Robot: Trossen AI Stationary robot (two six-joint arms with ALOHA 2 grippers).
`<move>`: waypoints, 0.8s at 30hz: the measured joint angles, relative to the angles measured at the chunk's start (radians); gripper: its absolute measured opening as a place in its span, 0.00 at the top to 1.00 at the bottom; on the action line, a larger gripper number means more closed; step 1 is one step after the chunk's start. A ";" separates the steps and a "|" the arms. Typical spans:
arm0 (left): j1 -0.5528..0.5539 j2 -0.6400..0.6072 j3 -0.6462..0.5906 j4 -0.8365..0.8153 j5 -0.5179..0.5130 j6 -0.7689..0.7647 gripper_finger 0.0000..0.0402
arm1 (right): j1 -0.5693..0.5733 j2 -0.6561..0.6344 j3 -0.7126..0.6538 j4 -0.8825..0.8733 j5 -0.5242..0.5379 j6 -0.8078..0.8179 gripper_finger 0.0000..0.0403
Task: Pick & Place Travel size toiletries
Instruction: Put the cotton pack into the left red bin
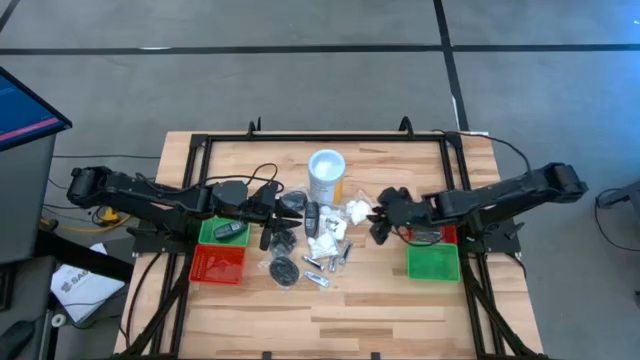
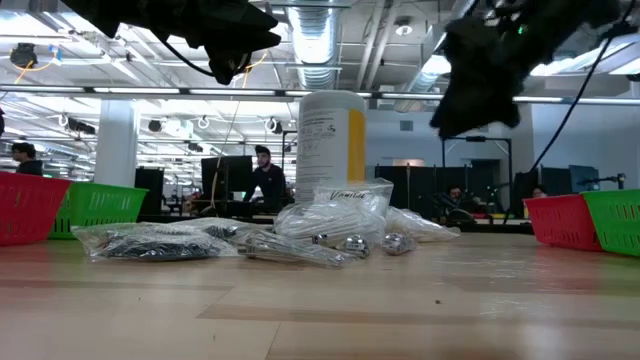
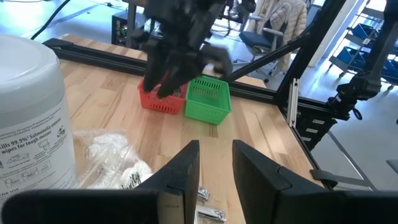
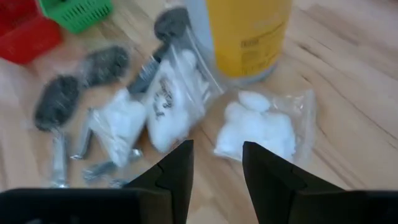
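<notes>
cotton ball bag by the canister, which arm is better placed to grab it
Right. The right gripper is open and hovers directly before the cotton ball bag; the left gripper sits left of the canister.

We found the high camera looking straight down on the whole worktop (image 1: 400,310). The low one sat at worktop level, facing the room. Both wrist cameras looked closely past their fingers. All four shared the white canister (image 1: 327,176).

Wood-grain table (image 1: 400,300), clear glossy plastic packets (image 4: 261,127), matt plastic trays (image 1: 433,263).
</notes>
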 joint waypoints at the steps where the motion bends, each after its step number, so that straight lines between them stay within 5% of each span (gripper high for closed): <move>1: 0.000 0.000 0.000 0.000 0.000 0.000 0.78 | -0.013 0.021 -0.005 0.043 -0.015 -0.019 0.68; 13: -0.002 0.000 0.000 0.000 0.000 -0.003 0.78 | -0.130 0.265 -0.008 0.281 -0.220 -0.097 0.68; 24: -0.002 0.000 0.000 0.000 0.000 -0.003 0.78 | -0.150 0.285 -0.008 0.352 -0.249 -0.128 0.69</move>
